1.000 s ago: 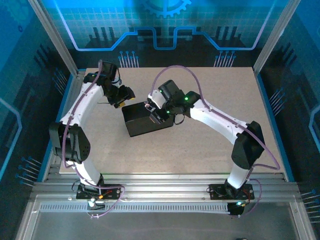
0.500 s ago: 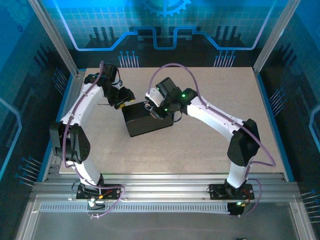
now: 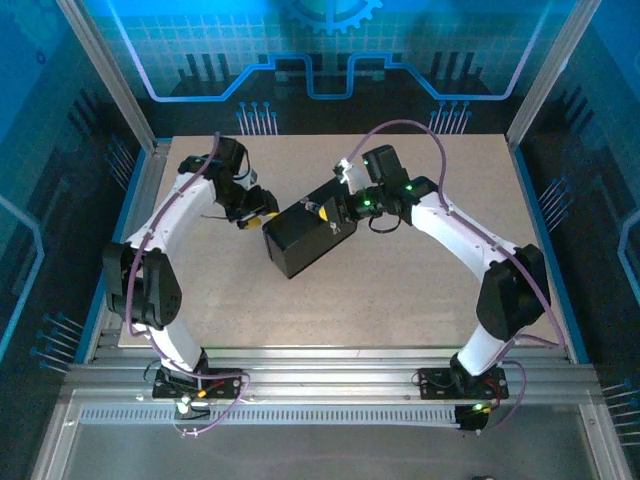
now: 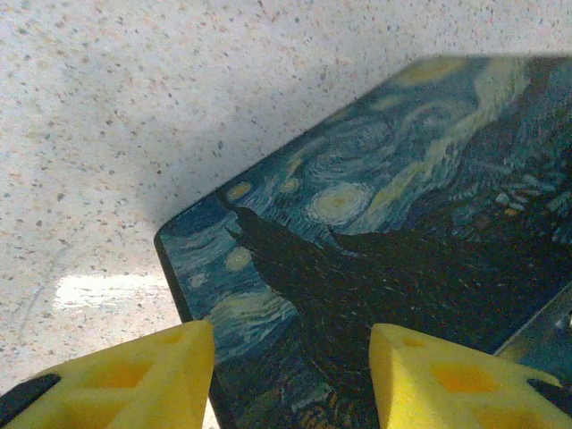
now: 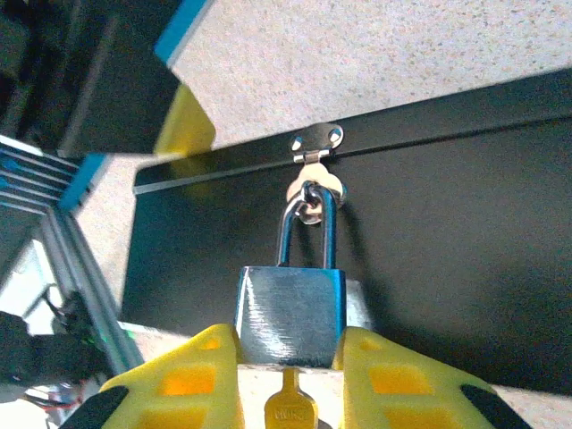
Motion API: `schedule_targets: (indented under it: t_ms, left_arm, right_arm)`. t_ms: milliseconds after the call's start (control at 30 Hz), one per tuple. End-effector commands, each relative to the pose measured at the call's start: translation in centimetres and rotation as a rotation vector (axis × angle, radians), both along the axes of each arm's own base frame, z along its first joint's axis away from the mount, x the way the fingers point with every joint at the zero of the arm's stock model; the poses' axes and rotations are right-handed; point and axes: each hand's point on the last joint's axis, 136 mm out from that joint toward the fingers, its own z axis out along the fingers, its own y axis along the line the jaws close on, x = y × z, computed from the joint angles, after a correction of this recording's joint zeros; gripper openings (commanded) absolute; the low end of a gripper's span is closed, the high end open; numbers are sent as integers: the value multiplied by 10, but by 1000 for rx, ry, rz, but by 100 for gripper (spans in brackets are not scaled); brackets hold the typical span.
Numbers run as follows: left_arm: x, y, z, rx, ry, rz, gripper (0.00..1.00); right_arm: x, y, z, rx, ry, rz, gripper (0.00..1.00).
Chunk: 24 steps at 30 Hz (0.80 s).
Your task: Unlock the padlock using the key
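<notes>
Right claw [image 5: 290,347] swung round to padlock [image 5: 289,299], box [image 3: 300,245] rotated

This is a robotics lab test cell. Two white robot arms, the left arm [image 3: 170,215] and the right arm [image 3: 465,235], are bolted to aluminium rails [image 3: 330,385] at the near edge of a speckled table [image 3: 400,290]. Metal posts [image 3: 100,65] frame it, and blue wall panels [image 3: 420,50] printed with circuit lines and a gear close it in.

One box [image 3: 300,245], one padlock [image 5: 289,304], one key [image 5: 289,408].
</notes>
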Motion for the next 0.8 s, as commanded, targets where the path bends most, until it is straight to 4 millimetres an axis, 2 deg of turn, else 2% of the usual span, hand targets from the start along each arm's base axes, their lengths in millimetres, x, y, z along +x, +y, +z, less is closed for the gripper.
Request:
schedule_targets:
  t_ms: [0,233,467,600,767]
  left_arm:
    - [-19,-14,5,-27,15,-73,49]
    - [-31,-35,11,-62,18,-123,48]
    - [-50,-68,16,-101,26,-204,47]
    - [-52,-76,18,-117,20,-213,47]
    - [-49,-73,15,-106,23,-194,47]
  right_arm:
    - [-2,17,42,218,4,21,8]
    - [9,10,48,330,62,-78,7]
    - [11,8,47,291,21,-165,8]
    - [7,17,43,247,7,-163,8]
    - [3,22,37,227,7,-168,8]
